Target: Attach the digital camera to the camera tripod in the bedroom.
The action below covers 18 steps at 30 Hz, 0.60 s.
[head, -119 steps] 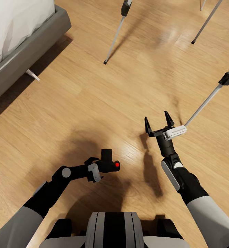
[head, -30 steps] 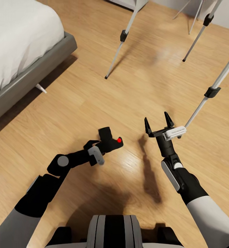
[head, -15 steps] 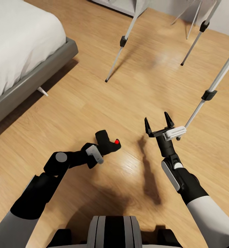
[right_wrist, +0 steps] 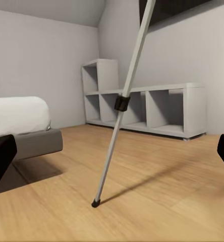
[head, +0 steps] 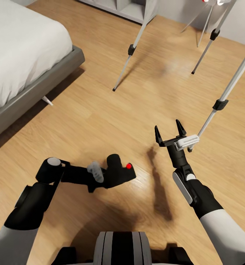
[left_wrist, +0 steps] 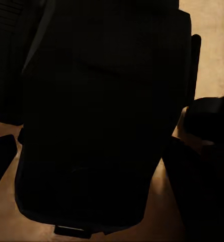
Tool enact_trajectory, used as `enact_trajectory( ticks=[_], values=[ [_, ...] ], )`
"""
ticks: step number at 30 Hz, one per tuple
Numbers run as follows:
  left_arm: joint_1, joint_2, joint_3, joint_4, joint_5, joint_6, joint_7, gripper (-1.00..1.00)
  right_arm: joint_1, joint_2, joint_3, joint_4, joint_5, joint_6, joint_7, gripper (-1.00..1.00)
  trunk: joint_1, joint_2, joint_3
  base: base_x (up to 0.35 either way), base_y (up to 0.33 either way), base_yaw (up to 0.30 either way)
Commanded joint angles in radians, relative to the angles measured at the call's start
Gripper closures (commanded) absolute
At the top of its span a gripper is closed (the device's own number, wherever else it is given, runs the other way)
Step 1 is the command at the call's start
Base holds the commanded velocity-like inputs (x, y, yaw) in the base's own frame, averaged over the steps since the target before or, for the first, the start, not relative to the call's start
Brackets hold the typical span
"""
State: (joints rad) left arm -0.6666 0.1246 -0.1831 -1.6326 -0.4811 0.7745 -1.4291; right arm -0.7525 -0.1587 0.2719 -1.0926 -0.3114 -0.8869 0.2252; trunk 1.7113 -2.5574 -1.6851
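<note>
Light wood plank floor [head: 100, 110], glossy, dark arm shadows on it. Standing on it: camera tripod [head: 127, 66], three silver-grey legs with black collars and feet; one foot just beside the right gripper [head: 170, 131], two feet well ahead of it and apart. Grey bed [head: 34, 84] with white mattress, ahead of the left gripper [head: 100, 176], its thin white foot on the boards. Grey cubby shelf unit [right_wrist: 152, 108] on the floor against the far wall.
</note>
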Motion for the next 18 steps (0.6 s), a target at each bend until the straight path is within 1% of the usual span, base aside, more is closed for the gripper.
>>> enact_trajectory(
  ticks=[1,2,3,5,6,7,10,12,13,14,16,17,18],
  values=[
    [-0.001,-0.002,0.022,-0.001,-0.008,0.011,-0.044,1.0,-0.001,-0.001,0.003,0.001,-0.011,-0.002,0.006,-1.0,0.0,0.0,0.001,0.0,0.0,0.0],
    [-0.001,-0.005,0.044,-0.001,-0.008,0.011,-0.073,1.0,-0.001,-0.001,0.003,0.001,-0.011,-0.002,0.006,-1.0,0.0,0.0,0.003,0.0,0.0,0.0],
    [-0.001,-0.009,0.09,-0.001,-0.008,0.012,-0.116,1.0,-0.001,-0.001,0.003,0.001,-0.011,-0.002,0.006,-1.0,0.0,0.0,0.004,0.0,0.0,0.0],
    [-0.001,-0.015,0.132,-0.001,-0.008,0.012,-0.142,1.0,-0.001,-0.001,0.003,0.001,-0.011,-0.002,0.006,-1.0,0.0,0.0,0.008,0.0,0.0,0.0],
    [-0.001,-0.019,0.151,-0.001,-0.008,0.013,-0.142,1.0,-0.001,-0.001,0.003,0.001,-0.011,-0.002,0.006,-1.0,0.0,0.0,0.009,0.0,0.0,0.0],
    [-0.001,-0.028,0.183,-0.001,-0.008,0.017,-0.142,1.0,-0.001,-0.001,0.003,0.0,-0.011,-0.003,0.006,-1.0,0.0,0.0,0.011,0.0,0.0,0.0],
    [-0.001,-0.042,0.224,-0.001,-0.008,0.035,-0.142,1.0,-0.001,-0.001,0.003,0.0,-0.011,-0.002,0.006,-1.0,0.0,0.0,0.016,0.0,0.0,0.0],
    [-0.001,-0.053,0.277,-0.001,-0.008,0.072,-0.142,1.0,-0.001,-0.001,0.003,0.0,-0.011,-0.002,0.006,-1.0,0.0,0.0,0.019,0.0,0.0,0.0],
    [-0.001,-0.058,0.327,-0.001,-0.008,0.102,-0.142,1.0,-0.001,-0.001,0.003,0.001,-0.011,-0.003,0.006,-1.0,0.0,0.0,0.02,0.0,0.0,0.0],
    [-0.001,-0.059,0.343,-0.001,-0.008,0.108,-0.142,1.0,-0.001,-0.001,0.003,0.001,-0.011,-0.003,0.006,-1.0,0.0,0.0,0.022,0.0,0.0,0.0],
    [-0.001,-0.066,0.361,-0.001,-0.008,0.114,-0.142,1.0,-0.001,-0.001,0.003,0.001,-0.011,-0.003,0.006,-1.0,0.0,0.0,0.025,0.0,0.0,0.0],
    [-0.001,-0.07,0.364,-0.001,-0.008,0.115,-0.142,1.0,-0.001,-0.001,0.003,0.0,-0.011,-0.003,0.006,-1.0,0.0,0.0,0.027,0.0,0.0,0.0],
    [-0.001,-0.079,0.37,-0.001,-0.008,0.117,-0.142,1.0,-0.001,-0.001,0.003,0.0,-0.011,-0.003,0.006,-1.0,0.0,0.0,0.029,0.0,0.0,0.0]
  ],
)
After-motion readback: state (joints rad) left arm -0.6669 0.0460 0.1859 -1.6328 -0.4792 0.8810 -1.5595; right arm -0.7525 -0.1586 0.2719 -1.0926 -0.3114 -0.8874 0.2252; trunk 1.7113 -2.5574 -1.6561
